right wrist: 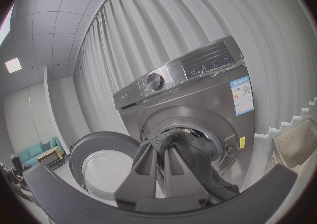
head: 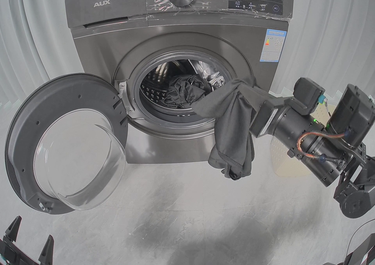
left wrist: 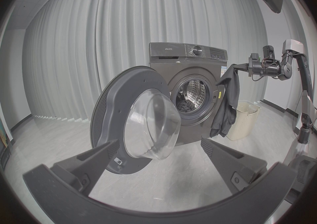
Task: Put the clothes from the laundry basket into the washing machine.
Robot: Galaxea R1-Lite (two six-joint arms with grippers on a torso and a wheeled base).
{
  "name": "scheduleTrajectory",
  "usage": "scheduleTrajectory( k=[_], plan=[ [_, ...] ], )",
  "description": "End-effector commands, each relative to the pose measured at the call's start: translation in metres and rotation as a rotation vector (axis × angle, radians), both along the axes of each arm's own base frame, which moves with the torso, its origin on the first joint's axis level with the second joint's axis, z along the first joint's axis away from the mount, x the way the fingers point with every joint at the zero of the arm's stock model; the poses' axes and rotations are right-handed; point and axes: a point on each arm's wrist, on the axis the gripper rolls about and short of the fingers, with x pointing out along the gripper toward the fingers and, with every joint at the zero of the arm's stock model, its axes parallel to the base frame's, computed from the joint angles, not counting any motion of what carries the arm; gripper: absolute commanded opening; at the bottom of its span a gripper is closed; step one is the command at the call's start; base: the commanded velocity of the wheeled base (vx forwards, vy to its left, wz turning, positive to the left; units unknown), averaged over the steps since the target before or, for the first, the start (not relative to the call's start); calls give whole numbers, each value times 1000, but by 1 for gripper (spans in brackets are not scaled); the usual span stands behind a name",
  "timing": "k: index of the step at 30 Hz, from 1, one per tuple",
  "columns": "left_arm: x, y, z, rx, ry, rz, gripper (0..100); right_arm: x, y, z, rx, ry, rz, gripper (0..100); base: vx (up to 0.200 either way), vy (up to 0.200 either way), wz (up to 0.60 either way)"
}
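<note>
Since your right gripper (right wrist: 161, 151) has its two fingers (right wrist: 147, 171) pressed together on a fold of the dark grey garment (head: 231, 129), you have that piece clamped and held off the floor. You will find the gripper in front of the washing machine (head: 117, 46), level with the drum opening (head: 183, 82) and toward its right side. From the grip, most of the garment hangs straight down before the machine's front panel. One end stretches across toward the lower right of the opening; you cannot tell whether it touches the rim. Inside the drum lies a second dark garment (head: 183, 90), bunched up. The round door (head: 62, 97) stands swung wide to your left, its glass bowl facing outward. A cream laundry basket (head: 288, 160) stands on the floor right of the machine, behind your right arm. Your left gripper (left wrist: 159, 143) hangs low and well apart from the machine, fingers spread, holding nothing.
</note>
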Motion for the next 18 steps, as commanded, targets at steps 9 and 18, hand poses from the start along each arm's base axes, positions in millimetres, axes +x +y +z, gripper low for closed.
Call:
scheduleTrajectory(
  k=[9, 18],
  plan=[
    [0, 0, -4, 4, -5, -11, 100, 22, 18, 8, 35, -18, -52, 0, 0, 0, 0],
    [-33, 0, 125, -134, -310, -75, 100, 35, 36, 5, 39, -22, -46, 0, 0, 0, 0]
  ],
)
